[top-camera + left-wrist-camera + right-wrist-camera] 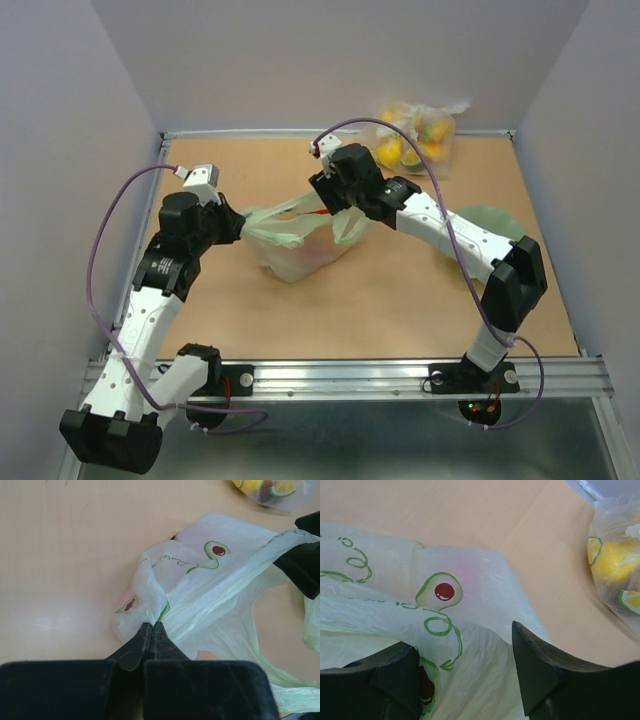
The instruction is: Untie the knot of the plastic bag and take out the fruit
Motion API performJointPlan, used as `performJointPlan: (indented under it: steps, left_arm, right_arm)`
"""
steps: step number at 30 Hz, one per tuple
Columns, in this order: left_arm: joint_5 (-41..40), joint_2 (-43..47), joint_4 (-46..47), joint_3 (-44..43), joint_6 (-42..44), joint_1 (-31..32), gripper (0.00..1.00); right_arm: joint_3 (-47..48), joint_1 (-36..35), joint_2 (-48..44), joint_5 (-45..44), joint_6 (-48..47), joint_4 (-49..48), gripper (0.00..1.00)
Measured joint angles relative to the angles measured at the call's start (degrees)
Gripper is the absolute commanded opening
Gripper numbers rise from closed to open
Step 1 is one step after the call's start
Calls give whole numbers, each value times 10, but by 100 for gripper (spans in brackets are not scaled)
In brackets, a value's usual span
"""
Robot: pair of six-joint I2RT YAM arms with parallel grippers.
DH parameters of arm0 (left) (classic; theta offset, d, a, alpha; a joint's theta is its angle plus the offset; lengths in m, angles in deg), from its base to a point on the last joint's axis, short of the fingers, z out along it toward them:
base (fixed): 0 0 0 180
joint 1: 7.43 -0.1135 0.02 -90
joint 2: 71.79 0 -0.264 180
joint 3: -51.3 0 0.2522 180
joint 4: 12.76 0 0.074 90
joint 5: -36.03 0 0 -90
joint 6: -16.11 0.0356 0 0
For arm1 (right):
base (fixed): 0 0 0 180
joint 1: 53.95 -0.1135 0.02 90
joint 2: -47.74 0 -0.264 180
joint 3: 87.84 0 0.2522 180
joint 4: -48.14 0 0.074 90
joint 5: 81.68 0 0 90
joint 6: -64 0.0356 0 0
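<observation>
The pale green plastic bag lies mid-table, printed with avocado marks. My left gripper is shut on a bunched fold at the bag's left end. A stretched strip of the bag runs from there toward the right gripper's dark fingers. My right gripper hovers over the bag's right side, jaws wide apart with slack bag film between them. I cannot make out the knot. The fruit is mostly hidden inside; a bit of bright red shows through the opening.
A clear bag of yellow fruit sits at the back edge, also in the right wrist view. A pale green round thing lies behind the right arm. Grey walls close in the table on three sides.
</observation>
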Motion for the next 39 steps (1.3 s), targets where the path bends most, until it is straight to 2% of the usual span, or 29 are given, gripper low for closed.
performJointPlan:
  steps: [2, 3, 4, 5, 6, 9, 10, 12, 13, 16, 20, 23, 29, 33, 39]
  left_arm:
    - [6, 10, 1, 0, 5, 0, 0]
    - [9, 16, 2, 0, 8, 0, 0]
    - [11, 22, 2, 0, 10, 2, 0]
    - [12, 25, 3, 0, 11, 3, 0]
    - [14, 29, 3, 0, 13, 3, 0]
    - [15, 33, 3, 0, 18, 5, 27]
    - [15, 33, 3, 0, 24, 5, 44]
    - [17, 32, 0, -6, 29, 5, 55]
    - [21, 29, 0, -13, 36, 5, 65]
    - [30, 20, 4, -39, 46, 12, 76]
    - [27, 8, 23, -88, 58, 93, 78]
    - [10, -12, 44, -121, 71, 194, 78]
    - [-59, -66, 88, -122, 127, 336, 78]
    - [-128, -89, 130, -70, 183, 381, 78]
    - [-206, -92, 179, 20, 251, 393, 79]
  right_arm:
    - [0, 8, 6, 17, 2, -2, 56]
    - [0, 11, 10, 23, 2, -4, 40]
    - [0, 14, 16, 37, 2, -8, 19]
    - [0, 15, 21, 40, 7, -8, 19]
    - [0, 15, 26, 52, 11, -8, 0]
    - [0, 14, 29, 75, 16, -9, 0]
    - [0, 15, 28, 80, 20, -9, 0]
    - [0, 16, 26, 85, 30, -8, 0]
    - [0, 18, 25, 90, 37, -8, 0]
    - [0, 21, 21, 99, 58, -8, 0]
    - [0, 23, 10, 110, 89, -2, 0]
    - [0, 23, -1, 116, 107, 7, 0]
    - [0, 23, -18, 133, 136, 22, 0]
    - [0, 23, -27, 145, 150, 31, 0]
    - [-1, 23, -42, 149, 155, 34, 0]
